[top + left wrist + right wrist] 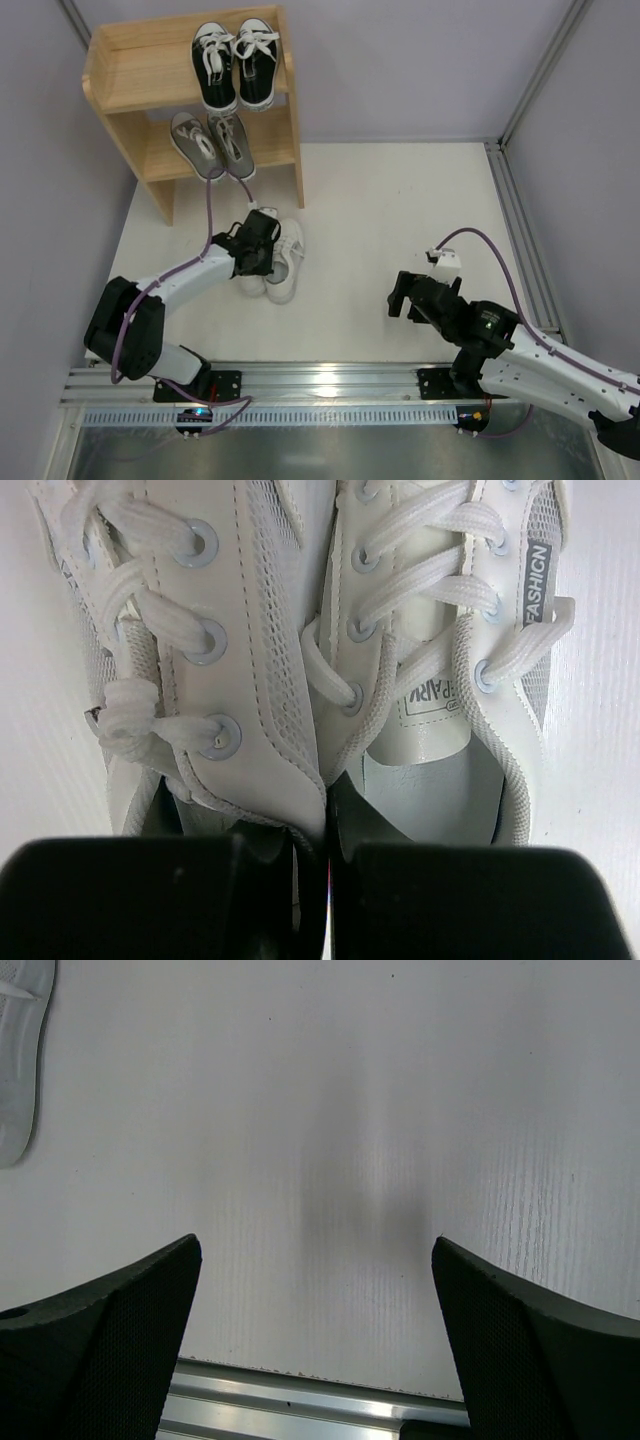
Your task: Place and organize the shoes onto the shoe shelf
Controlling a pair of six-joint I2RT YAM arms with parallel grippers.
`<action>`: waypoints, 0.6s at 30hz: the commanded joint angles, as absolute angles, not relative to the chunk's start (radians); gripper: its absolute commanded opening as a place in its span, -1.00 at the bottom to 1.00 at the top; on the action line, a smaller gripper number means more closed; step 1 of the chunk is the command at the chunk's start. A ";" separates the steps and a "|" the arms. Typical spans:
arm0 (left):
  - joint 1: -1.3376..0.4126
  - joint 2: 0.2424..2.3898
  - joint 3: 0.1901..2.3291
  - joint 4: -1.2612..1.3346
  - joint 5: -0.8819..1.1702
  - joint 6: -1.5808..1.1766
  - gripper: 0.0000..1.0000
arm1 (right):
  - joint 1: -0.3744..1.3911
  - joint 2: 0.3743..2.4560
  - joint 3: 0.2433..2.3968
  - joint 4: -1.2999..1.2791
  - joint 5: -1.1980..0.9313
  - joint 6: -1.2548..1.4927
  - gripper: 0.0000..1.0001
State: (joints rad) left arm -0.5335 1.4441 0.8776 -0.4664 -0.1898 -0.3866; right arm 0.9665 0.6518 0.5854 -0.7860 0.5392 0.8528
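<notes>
— Shelf and desk [400, 220]?
— On the shoe shelf [125, 75]: black pair [235, 65] top, grey pair [212, 143] below. The white pair [285, 265] stands on the desk in front.
— Hands, markings?
— The left hand [255, 245] pinches the white pair's inner collars; the right hand [405, 297] is spread. The side tab [538, 570] reads "FASHICN"; the tongue label [430, 695] is unclear, perhaps "PARK".

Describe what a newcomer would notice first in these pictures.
A wooden shelf at the back left holds black sneakers on top and grey sneakers below. In front of it, the left tool pinches the inner edges of two white sneakers on the table; the right tool hangs open, empty.
</notes>
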 commanded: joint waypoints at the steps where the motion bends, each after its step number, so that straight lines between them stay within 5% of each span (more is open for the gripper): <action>1: -0.592 1.428 0.920 -0.598 -0.248 -0.350 -1.00 | 0.966 0.669 0.614 -0.758 0.560 0.856 0.95; 5: -0.615 1.424 0.876 -0.592 -0.270 -0.371 -0.97 | 0.968 0.669 0.614 -0.750 0.557 0.853 0.95; 6: -0.617 1.428 0.867 -0.583 -0.276 -0.377 -0.70 | 0.968 0.670 0.614 -0.750 0.557 0.851 0.94; 7: -0.618 1.433 0.864 -0.584 -0.288 -0.393 0.04 | 0.968 0.673 0.614 -0.749 0.554 0.853 0.94; 9: -0.627 1.454 0.870 -0.594 -0.333 -0.397 0.37 | 0.968 0.676 0.614 -0.750 0.552 0.853 0.94; 10: -0.638 1.462 0.874 -0.607 -0.357 -0.400 0.98 | 0.966 0.678 0.614 -0.750 0.552 0.851 0.95; 18: -0.647 1.493 0.928 -0.634 -0.396 -0.385 1.00 | 0.968 0.670 0.611 -0.753 0.552 0.847 0.94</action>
State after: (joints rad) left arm -0.6415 1.4860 0.9016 -0.5900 -0.3706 -0.3912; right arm 0.9665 0.6743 0.5854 -0.7792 0.5377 0.8520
